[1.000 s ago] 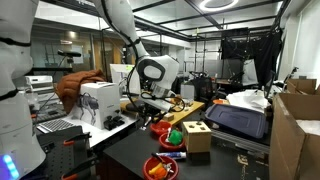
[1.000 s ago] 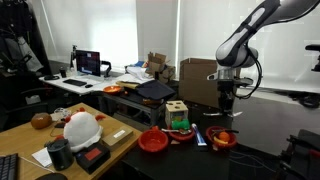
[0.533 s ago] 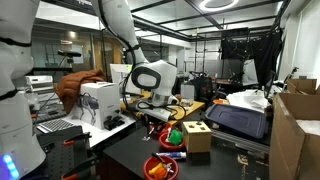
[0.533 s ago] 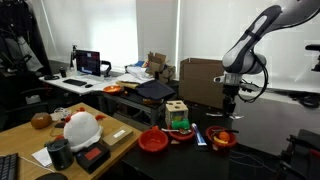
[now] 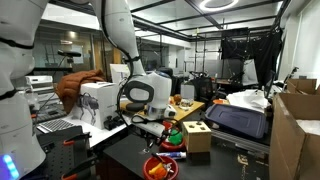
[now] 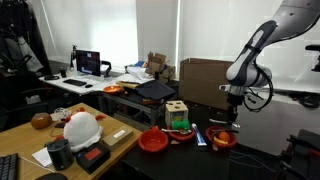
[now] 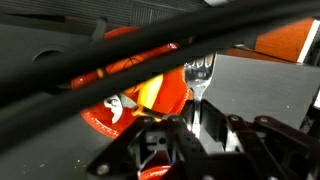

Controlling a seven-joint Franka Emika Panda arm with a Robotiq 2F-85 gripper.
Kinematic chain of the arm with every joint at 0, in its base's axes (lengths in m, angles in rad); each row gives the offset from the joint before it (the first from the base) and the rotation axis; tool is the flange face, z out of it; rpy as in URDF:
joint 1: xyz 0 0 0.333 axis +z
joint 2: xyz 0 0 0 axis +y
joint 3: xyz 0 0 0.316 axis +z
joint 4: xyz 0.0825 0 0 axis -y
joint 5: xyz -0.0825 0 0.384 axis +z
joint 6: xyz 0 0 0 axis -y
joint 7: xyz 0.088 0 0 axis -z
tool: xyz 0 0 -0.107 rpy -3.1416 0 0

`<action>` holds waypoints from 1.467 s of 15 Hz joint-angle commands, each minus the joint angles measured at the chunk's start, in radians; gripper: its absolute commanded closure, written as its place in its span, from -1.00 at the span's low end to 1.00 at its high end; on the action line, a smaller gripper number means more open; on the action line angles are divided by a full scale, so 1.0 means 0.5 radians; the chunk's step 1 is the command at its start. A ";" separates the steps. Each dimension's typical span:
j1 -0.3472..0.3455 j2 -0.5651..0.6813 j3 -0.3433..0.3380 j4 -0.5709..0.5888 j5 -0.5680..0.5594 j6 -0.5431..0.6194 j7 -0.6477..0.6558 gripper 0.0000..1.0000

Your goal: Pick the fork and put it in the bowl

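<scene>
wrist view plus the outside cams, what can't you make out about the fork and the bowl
- Fork: the wrist view shows only its tines, neck and part of the handle; the rest is hidden by the gripper.
- Bowl: in the wrist view, blurred cables cross it and its contents are unclear.
- In both exterior views the fork is too small to make out clearly at the gripper.

Both exterior views stand back, facing the dark table (image 5: 118, 155) (image 6: 265, 150) from adjacent sides, sharing the wooden box (image 5: 197, 136) (image 6: 177, 113); the wrist view sits close over a red bowl (image 7: 95, 118).
</scene>
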 commanded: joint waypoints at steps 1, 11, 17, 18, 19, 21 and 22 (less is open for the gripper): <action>-0.099 0.086 0.093 -0.027 0.013 0.175 0.077 0.93; -0.361 0.441 0.347 0.078 -0.183 0.647 0.457 0.93; -0.396 0.586 0.318 0.127 -0.554 0.779 0.791 0.93; -0.398 0.601 0.311 0.135 -0.607 0.791 0.843 0.93; -0.403 0.616 0.305 0.144 -0.658 0.806 0.891 0.93; -0.411 0.628 0.299 0.153 -0.751 0.818 0.970 0.93; -0.413 0.629 0.298 0.156 -0.793 0.818 1.007 0.93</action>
